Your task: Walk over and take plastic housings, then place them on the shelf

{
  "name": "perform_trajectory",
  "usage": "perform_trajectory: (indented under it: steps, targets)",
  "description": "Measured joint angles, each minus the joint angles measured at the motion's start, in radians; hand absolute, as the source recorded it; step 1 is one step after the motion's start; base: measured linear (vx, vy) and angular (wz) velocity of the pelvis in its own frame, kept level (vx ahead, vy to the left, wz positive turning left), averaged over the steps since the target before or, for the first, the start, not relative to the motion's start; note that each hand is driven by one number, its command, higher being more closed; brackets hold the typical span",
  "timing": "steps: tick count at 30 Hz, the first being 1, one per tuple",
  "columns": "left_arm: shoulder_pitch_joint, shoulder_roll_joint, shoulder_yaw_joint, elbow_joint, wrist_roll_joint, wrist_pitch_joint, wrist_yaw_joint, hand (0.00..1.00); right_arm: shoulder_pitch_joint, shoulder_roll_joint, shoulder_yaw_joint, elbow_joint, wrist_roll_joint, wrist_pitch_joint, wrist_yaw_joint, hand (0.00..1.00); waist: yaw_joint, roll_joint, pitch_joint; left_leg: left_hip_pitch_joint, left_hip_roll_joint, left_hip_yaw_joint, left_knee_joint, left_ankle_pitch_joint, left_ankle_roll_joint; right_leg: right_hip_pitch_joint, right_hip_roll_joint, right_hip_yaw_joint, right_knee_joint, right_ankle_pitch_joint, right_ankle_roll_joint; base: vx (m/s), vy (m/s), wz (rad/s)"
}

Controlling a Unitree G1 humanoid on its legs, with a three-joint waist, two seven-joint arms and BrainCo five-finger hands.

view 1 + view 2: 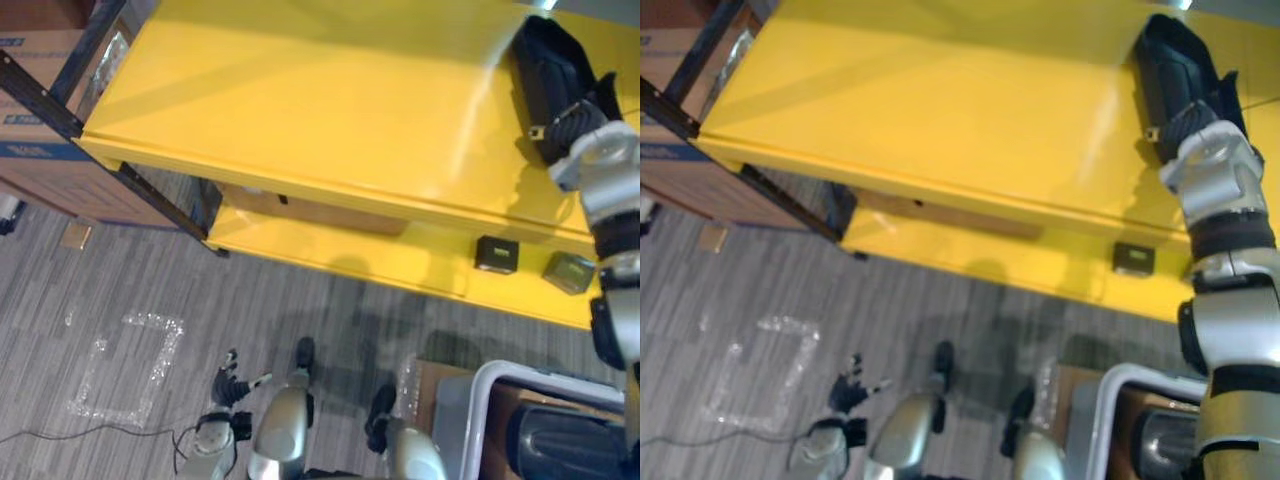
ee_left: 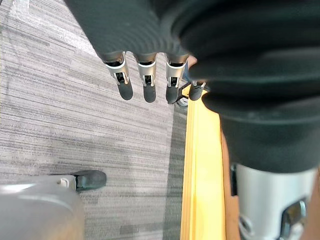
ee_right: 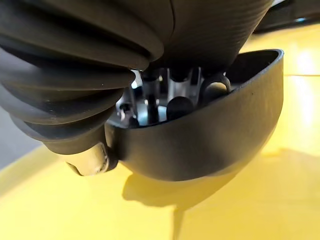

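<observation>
Right wrist view: my right hand [image 3: 75, 70] has its fingers [image 3: 181, 107] curled over the rim and into the hollow of a black plastic housing [image 3: 200, 145], gripping it. The housing sits low over the yellow top board [image 3: 260, 200] with its shadow right beneath; touching or not, cannot tell. The eye views add what the wrist view lacks: this is the far right end of the shelf's top board, my right arm stretched up and forward to it. The lower board [image 1: 400, 262] holds two small dark boxes [image 1: 496, 254], [image 1: 568, 271], apart from each other. A white-rimmed bin [image 1: 482, 392] near my right side holds more dark housings [image 1: 565, 440]. A cardboard box [image 1: 40, 100] by the shelf's left end has blue print, too small to read. My left hand [image 2: 145, 85] hangs low over grey carpet [image 2: 60, 115], fingers straight, holding nothing.
</observation>
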Motion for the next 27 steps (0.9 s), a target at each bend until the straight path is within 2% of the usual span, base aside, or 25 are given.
perform_trajectory:
  steps: [9, 18, 23, 24, 27]
  targets:
    - [0.0, -0.009, 0.0, 0.001, -0.006, 0.0, -0.003, 0.0, -0.043, 0.02, -0.035, 0.082, 0.01, 0.06, -0.07, 1.0, 0.013, 0.005, 0.002, 0.003, -0.002, -0.004, 0.0, 0.001, -0.004, 0.0, -0.003, -0.002, 0.012, -0.01, -0.007, 0.0, 0.0, 0.0]
    - [0.0, -0.028, -0.001, 0.002, -0.009, -0.001, -0.002, 0.0, -0.058, 0.018, -0.059, 0.124, 0.029, 0.064, -0.129, 1.0, 0.021, 0.018, 0.001, 0.002, -0.013, -0.006, -0.002, 0.001, -0.004, -0.003, -0.015, -0.005, 0.02, -0.014, -0.001, 0.0, 0.0, 0.0]
    - [0.0, -0.027, -0.001, 0.003, -0.009, -0.002, -0.002, 0.0, -0.063, 0.018, -0.059, 0.13, 0.029, 0.064, -0.134, 1.0, 0.021, 0.019, 0.002, 0.001, -0.014, -0.007, -0.003, 0.001, -0.004, -0.005, -0.017, -0.006, 0.02, -0.014, 0.0, 0.0, 0.0, 0.0]
    - [0.001, -0.027, -0.001, 0.003, -0.009, -0.002, -0.002, 0.0, -0.063, 0.018, -0.059, 0.13, 0.029, 0.064, -0.134, 0.0, 0.021, 0.019, 0.002, 0.001, -0.014, -0.007, -0.003, 0.001, -0.004, -0.005, -0.017, -0.006, 0.02, -0.015, 0.0, 0.0, 0.0, 0.0]
    - [0.0, -0.027, -0.002, 0.003, -0.009, -0.002, -0.002, 0.0, -0.068, 0.018, -0.059, 0.151, 0.03, 0.064, -0.134, 0.0, 0.022, 0.02, 0.002, 0.0, -0.014, -0.008, -0.003, 0.001, -0.004, -0.005, -0.017, -0.007, 0.021, -0.015, 0.001, 0.0, 0.0, 0.0]
